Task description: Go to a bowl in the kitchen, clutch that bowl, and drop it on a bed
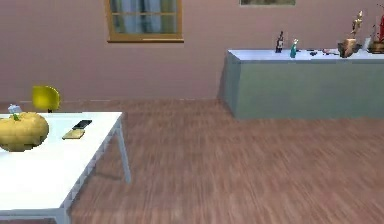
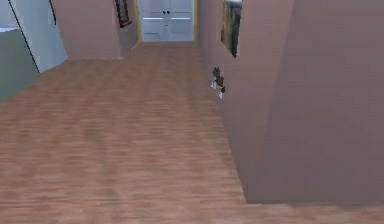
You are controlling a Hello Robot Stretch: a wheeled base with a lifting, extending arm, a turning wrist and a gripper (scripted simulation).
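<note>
I stand on a brown wood-plank floor (image 1: 230,170) in a room with dusty pink walls. In the forward view a white table (image 1: 70,165) fills the lower left. On it lie a pumpkin-like yellow-orange thing (image 1: 22,131), a dark phone (image 1: 82,125) and a flat yellowish piece (image 1: 72,134) just beside the phone. A wood-framed window (image 1: 145,18) sits high on the far wall. To the right runs a grey-green counter (image 1: 300,90) with a pale top, carrying a dark bottle (image 1: 280,42), a teal bottle (image 1: 294,47) and a brownish cup-like shape (image 1: 347,47). Whether that shape is the bowl I cannot tell.

In the arm side view the planks run down a hallway to a white double door (image 2: 167,18). A framed picture (image 2: 231,27) hangs on the near wall corner (image 2: 300,110). Small dark-green and white things show by that wall. I cannot tell how my jaws stand or whether they hold anything.
</note>
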